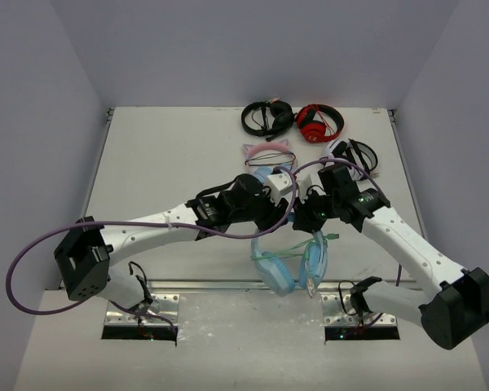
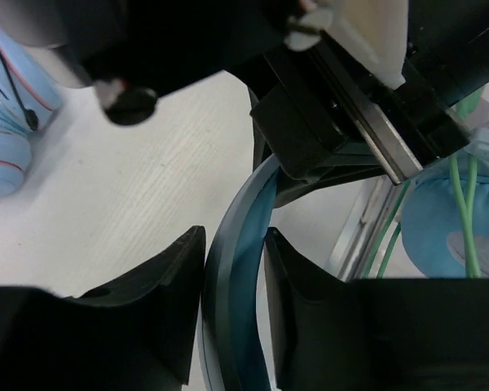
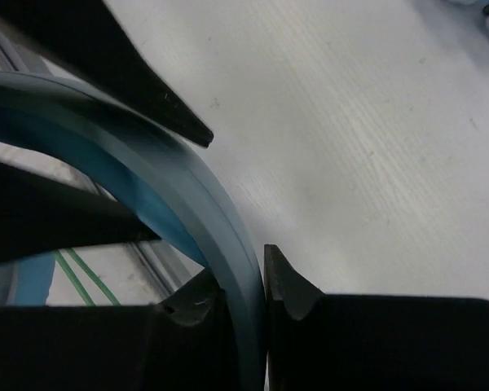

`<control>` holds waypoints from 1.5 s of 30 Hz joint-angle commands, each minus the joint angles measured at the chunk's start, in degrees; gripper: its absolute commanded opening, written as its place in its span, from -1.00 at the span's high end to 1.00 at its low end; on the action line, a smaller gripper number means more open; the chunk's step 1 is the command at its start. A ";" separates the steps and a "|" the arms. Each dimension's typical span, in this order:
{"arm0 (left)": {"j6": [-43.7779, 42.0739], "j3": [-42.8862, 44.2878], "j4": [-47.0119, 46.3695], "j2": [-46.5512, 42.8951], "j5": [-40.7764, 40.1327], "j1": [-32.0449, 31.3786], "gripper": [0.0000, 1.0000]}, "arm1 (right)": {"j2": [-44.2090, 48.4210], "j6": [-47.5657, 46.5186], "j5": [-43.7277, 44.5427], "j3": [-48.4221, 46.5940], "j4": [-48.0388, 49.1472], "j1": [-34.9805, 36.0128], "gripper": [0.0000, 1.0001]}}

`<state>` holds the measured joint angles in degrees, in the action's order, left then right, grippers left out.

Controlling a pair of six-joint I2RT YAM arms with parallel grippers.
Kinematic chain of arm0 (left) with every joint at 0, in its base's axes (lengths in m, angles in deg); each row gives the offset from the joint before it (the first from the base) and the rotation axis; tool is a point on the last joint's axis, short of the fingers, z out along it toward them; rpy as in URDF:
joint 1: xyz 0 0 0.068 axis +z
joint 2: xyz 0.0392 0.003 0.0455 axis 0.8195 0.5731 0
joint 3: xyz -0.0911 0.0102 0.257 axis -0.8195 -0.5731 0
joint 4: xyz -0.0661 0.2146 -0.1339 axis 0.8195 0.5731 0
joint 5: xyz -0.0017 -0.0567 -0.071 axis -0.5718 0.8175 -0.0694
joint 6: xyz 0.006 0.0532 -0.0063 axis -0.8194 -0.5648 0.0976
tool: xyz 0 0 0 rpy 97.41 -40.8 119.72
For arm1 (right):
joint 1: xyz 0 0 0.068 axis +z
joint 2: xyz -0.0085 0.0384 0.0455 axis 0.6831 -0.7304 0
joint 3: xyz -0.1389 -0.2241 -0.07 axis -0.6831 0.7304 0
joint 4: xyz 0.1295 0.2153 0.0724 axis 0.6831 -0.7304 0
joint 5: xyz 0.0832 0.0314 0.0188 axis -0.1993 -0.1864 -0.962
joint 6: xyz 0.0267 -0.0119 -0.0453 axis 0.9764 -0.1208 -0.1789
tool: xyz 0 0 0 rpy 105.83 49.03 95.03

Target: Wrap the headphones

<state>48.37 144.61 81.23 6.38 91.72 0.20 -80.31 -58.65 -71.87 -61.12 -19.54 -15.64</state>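
The headphones [image 1: 275, 269] are found near the front middle of the table [image 1: 163, 155], between the two arms, with the cups toward the near edge and the headband reaching up to where the wrists meet; the pale green cable [image 1: 303, 246] is strung loosely across the cups; the headband is edge-on between the opening fingers of the left gripper [image 2: 235, 244]; the same band is clamped by the right gripper [image 3: 241, 281], its tips tight on both sides; black headphones [image 1: 267, 118] and red headphones [image 1: 319, 124] are seen at the far edge.

Light blue over-ear headphones [image 1: 275, 270] sit near the table's [image 1: 163, 163] front edge, thin green cable [image 1: 301, 246] crossing the cups
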 commanded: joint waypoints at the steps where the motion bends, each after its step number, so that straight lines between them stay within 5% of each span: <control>1: 5.10 1.27 -6.07 -2.16 -5.83 -0.28 0.19 | 3.07 -10.46 -4.77 0.67 5.76 0.42 0.98; 7: 10.37 3.90 -1.86 -2.78 -14.35 -0.19 -0.47 | 2.02 -17.39 1.99 -0.99 5.50 0.33 0.97; 8: 11.77 4.52 0.24 -3.30 -16.19 -0.19 -0.62 | 1.58 -19.14 4.70 -1.17 5.59 0.25 0.97; 9: 12.22 4.78 1.22 -4.70 -18.99 -0.10 -0.99 | 0.97 -20.03 5.68 -1.60 5.15 0.24 0.98; 16: 24.16 7.17 20.71 -15.06 -32.20 0.69 -1.00 | -8.95 -22.59 4.46 -5.03 3.65 -8.09 0.97; 28: 24.63 -16.83 24.79 -50.56 -25.12 -1.85 -1.00 | -22.66 -28.90 6.93 -14.25 4.37 -25.32 0.97; 40: 25.85 -17.89 25.49 -57.97 -27.46 -6.42 -1.00 | -27.25 -38.06 -1.85 -10.85 9.26 -34.64 0.97; 45: 25.67 -18.42 24.61 -60.17 -26.23 -7.05 -1.00 | -29.88 -37.81 2.25 -7.76 14.72 -35.87 0.92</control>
<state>73.81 126.58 108.42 -52.83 64.46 -6.27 -109.21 -95.06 -69.18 -69.52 -9.88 -50.68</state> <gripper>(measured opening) 1.000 0.178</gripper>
